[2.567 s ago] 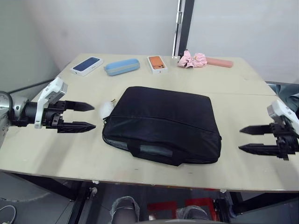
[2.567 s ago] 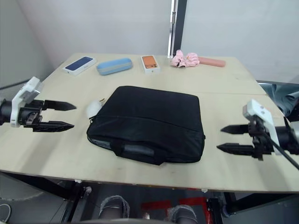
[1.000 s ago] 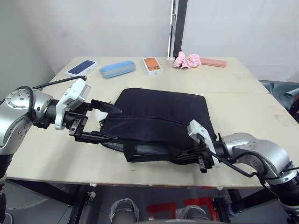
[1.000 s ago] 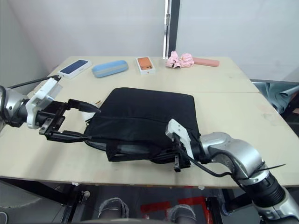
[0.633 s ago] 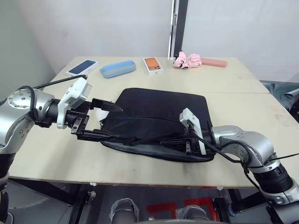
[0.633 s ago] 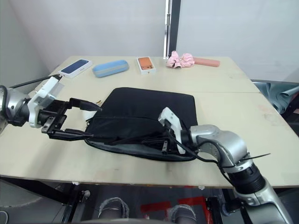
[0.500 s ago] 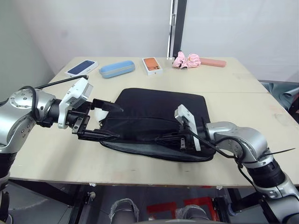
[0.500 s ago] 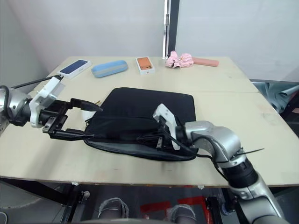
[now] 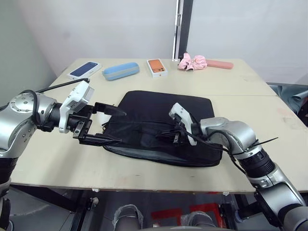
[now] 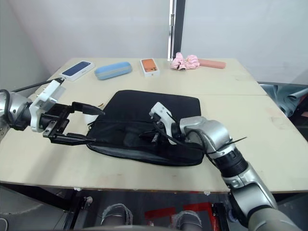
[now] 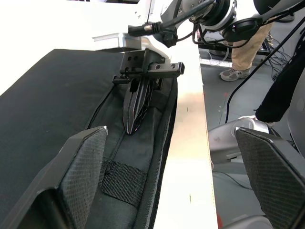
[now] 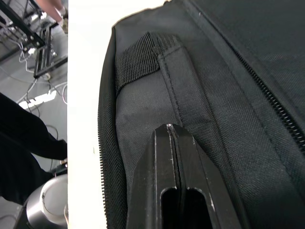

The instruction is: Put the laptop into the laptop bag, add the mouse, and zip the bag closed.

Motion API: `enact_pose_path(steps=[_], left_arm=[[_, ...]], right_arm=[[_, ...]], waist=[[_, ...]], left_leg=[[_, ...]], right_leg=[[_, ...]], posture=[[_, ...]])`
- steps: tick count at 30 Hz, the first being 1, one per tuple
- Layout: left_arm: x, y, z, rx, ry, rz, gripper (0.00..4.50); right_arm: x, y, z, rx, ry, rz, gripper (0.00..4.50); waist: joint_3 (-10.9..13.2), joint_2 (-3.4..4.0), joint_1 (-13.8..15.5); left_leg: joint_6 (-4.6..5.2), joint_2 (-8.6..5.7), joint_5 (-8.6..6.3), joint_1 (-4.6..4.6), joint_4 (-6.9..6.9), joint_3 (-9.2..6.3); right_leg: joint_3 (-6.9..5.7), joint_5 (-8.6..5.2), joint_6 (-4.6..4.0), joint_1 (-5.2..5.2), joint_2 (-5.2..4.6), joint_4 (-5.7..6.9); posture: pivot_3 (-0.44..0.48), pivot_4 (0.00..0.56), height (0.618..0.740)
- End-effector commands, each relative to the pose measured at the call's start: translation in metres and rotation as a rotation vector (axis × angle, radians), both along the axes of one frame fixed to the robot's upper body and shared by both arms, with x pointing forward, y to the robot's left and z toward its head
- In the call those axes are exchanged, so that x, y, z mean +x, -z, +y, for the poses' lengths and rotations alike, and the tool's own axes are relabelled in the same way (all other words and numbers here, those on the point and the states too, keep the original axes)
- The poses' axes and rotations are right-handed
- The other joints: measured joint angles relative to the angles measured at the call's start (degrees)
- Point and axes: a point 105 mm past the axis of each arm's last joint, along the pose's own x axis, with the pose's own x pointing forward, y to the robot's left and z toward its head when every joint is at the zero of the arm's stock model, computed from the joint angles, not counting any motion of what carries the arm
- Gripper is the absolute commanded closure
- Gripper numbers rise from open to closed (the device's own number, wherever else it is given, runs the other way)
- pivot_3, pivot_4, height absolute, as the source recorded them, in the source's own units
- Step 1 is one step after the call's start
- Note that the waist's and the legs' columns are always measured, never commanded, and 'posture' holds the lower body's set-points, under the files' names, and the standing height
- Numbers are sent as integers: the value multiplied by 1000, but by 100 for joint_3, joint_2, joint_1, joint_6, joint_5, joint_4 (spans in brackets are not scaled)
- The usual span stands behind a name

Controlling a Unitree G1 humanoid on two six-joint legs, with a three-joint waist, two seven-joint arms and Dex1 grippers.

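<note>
The left gripper [image 9: 109,126] is spread wide at the laptop bag [image 9: 192,106], and the right gripper [image 12: 174,143] is squeezed together on its handle [image 12: 178,81].

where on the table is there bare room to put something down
Bare wood lies right of the laptop bag, out to the table's right edge, and in the band between the bag and the far row: phone, blue case, orange box, pink bow, pink case. It's crowded at the bag's left end, where the open left pincer sits.
</note>
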Motion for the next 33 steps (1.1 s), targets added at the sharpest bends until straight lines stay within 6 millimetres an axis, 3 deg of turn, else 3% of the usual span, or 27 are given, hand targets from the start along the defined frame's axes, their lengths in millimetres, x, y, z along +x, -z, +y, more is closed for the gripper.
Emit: enact_pose_path(steps=[1,6,16,18,22,27,33], left_arm=[[1,-4,9,8,-26,-27,0],[3,9,23,56,-84,-4,0],[9,7,38,-79,-192,69,0],[23,10,52,-125,-303,111,0],[78,38,95,-195,-717,266,0],[119,45,100,-306,-917,340,0],[137,61,93,-285,-971,394,0]], right_arm=[[6,6,0,-112,-26,-76,4468],[10,27,-7,-247,-37,-86,4468],[17,24,-8,-248,-22,-79,4468],[18,22,-8,-245,-24,-80,4468],[20,25,-12,-263,-18,-81,4468],[21,15,-10,-219,-11,-85,4468],[24,-6,-3,-129,5,-99,4468]], waist=[[0,0,-5],[-3,-3,-11],[-16,-21,13],[-16,-19,18],[-21,-19,43],[-31,-36,69],[-32,-39,54]], left_leg=[[-1,0,0,0,0,0],[-5,3,0,4,0,-1],[-6,1,-1,24,9,0],[-6,0,-1,25,8,-1],[-7,-2,-2,30,8,-8],[-8,-9,-1,29,22,-20],[-11,-4,1,13,25,-29]], right_leg=[[1,0,0,-1,1,1],[6,0,0,-2,7,3],[18,0,0,1,7,36],[18,0,0,1,7,40],[21,3,-2,2,10,53],[25,9,1,18,12,49],[24,9,2,10,23,30]], posture=[[0,150,740],[0,150,740],[0,150,740],[0,150,740],[0,150,740],[0,150,740],[0,150,740]])
